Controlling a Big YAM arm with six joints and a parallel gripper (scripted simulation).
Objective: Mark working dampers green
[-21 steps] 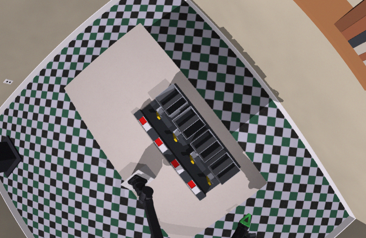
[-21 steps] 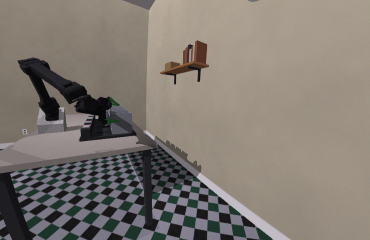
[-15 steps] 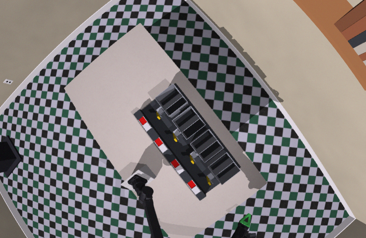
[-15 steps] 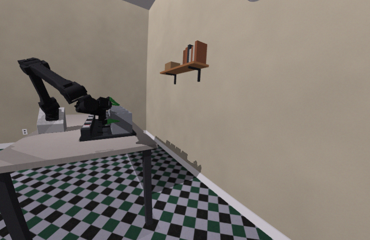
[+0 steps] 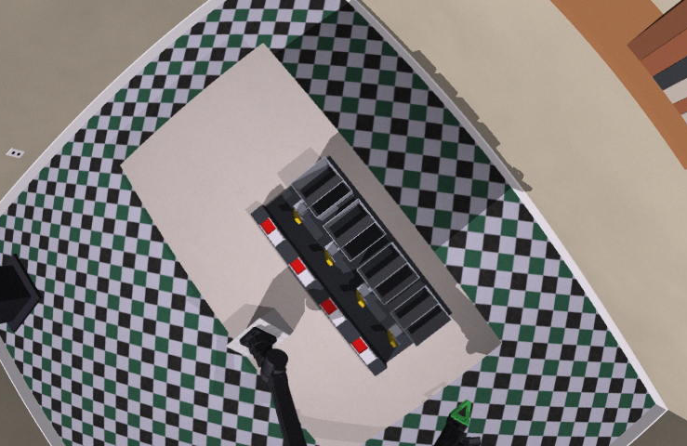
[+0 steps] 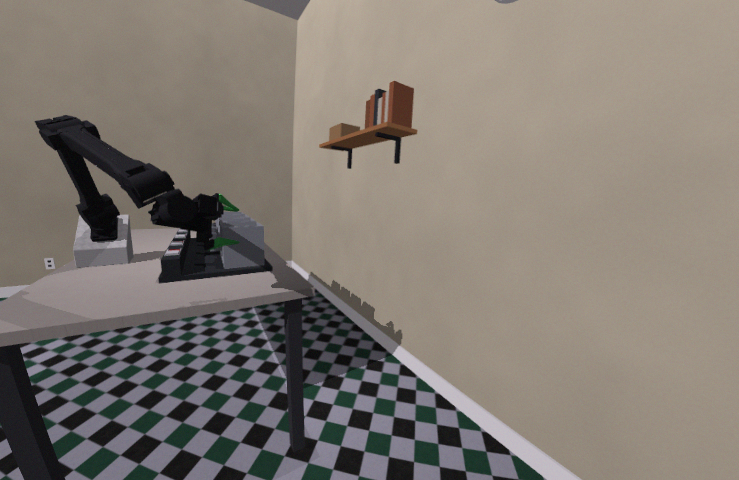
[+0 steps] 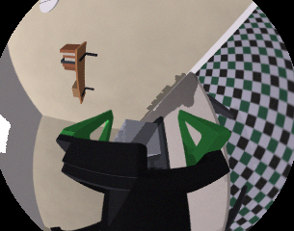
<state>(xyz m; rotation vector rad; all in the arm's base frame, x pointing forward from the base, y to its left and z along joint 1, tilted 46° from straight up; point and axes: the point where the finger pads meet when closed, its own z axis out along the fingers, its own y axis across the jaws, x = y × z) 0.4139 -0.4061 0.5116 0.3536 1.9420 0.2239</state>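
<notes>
Four grey open-topped duct dampers (image 5: 354, 229) (image 6: 242, 246) stand in a row on a black base, each behind its own status slider; grey duct sides also show in the wrist view (image 7: 153, 141). Yellow levers, such as this one (image 5: 360, 297), are on the slider-facing side. All four sliders show red: the first (image 5: 268, 226), second (image 5: 297, 265), third (image 5: 328, 307) and fourth (image 5: 359, 345). Blade condition cannot be seen. My gripper (image 6: 237, 225) (image 7: 146, 114) is open and empty, off the fourth damper's end of the row, one finger above the other.
The pale table (image 5: 212, 137) (image 6: 115, 288) carries the arm's white base block (image 6: 102, 253) on the slider side. A wall shelf (image 6: 364, 135) (image 7: 81, 72) with books is high beyond the table. The wall stands behind the dampers.
</notes>
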